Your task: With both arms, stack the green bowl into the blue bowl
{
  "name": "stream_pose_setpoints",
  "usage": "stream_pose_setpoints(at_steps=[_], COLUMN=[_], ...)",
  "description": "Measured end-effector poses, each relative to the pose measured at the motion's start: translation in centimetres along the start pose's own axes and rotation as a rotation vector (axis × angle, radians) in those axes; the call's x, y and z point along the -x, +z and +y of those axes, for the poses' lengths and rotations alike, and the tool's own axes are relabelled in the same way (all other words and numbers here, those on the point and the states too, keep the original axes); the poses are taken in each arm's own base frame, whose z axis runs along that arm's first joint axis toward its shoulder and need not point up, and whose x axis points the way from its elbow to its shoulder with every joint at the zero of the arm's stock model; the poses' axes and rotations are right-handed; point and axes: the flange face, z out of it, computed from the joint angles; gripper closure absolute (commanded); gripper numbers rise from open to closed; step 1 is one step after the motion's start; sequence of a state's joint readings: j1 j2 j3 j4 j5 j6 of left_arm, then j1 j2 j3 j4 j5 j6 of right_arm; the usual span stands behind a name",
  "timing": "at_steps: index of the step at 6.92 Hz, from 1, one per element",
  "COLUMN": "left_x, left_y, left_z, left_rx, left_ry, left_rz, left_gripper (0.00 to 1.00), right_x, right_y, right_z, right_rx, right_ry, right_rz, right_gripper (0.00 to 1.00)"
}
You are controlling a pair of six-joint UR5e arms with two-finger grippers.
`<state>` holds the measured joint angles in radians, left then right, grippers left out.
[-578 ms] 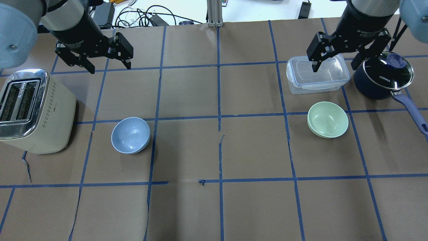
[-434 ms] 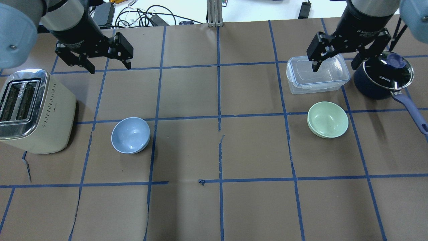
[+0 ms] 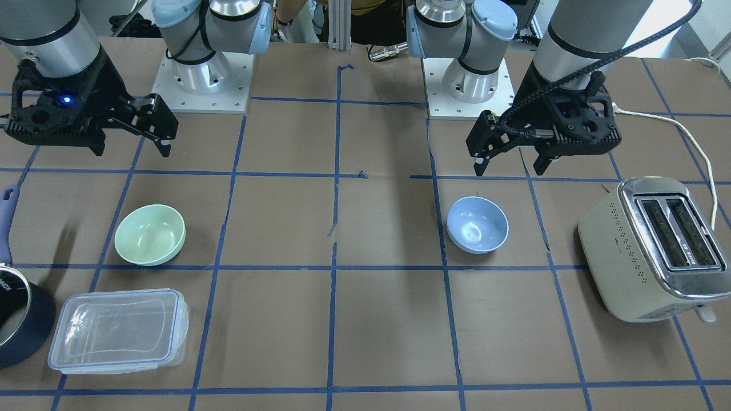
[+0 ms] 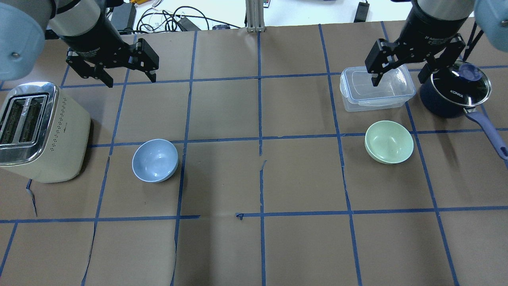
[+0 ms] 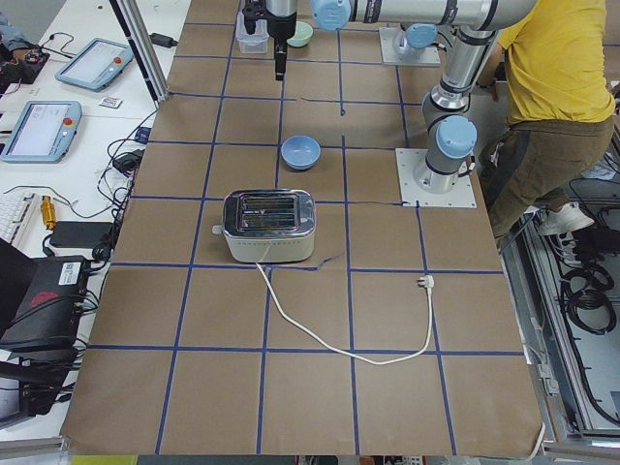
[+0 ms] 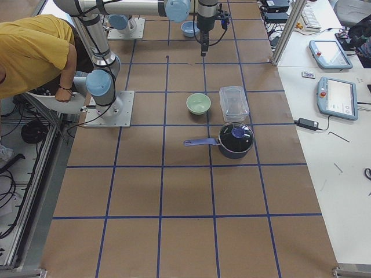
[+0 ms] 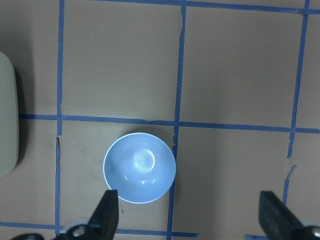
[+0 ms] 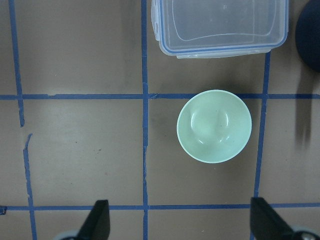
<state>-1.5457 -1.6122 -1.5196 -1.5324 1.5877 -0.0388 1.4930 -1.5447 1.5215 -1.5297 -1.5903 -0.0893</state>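
In the overhead view we find the right tool [image 4: 399,81], fingers spread wide and holding nothing, hanging in front of part of the clear container [image 4: 357,99] and the saucepan [image 4: 452,95]. The saucepan's handle reaches the picture's right edge. Each wrist view gives us only its own fingertips, cut off at the lower edge. The left tool [image 4: 129,79], likewise released and holding nothing, hangs over the far left of the worktop [image 4: 301,178], beyond the toaster [image 4: 43,131], whose left side is cropped.

We see the green bowl [image 4: 389,142] upright on the right, just nearer than the container and apart from it and from the saucepan handle. The blue bowl [image 4: 154,160] sits upright on the left, near the toaster but not touching it. Both rims stand free all round, and a wide stretch of worktop separates the two bowls.
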Motion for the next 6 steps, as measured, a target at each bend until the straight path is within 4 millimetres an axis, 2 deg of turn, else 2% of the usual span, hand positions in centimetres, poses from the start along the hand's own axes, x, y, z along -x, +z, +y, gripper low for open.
stream_pose_setpoints(at_steps=[6], left_x=[-0.27], left_y=[-0.05], left_z=[0.35], left_rx=[0.008], left_ry=[0.005], left_rz=[-0.001], left_gripper=[0.00], right_x=[0.07], right_y=[0.02], right_z=[0.00], right_rx=[0.000], right_ry=[0.003], right_rz=[-0.009], right_gripper=[0.00])
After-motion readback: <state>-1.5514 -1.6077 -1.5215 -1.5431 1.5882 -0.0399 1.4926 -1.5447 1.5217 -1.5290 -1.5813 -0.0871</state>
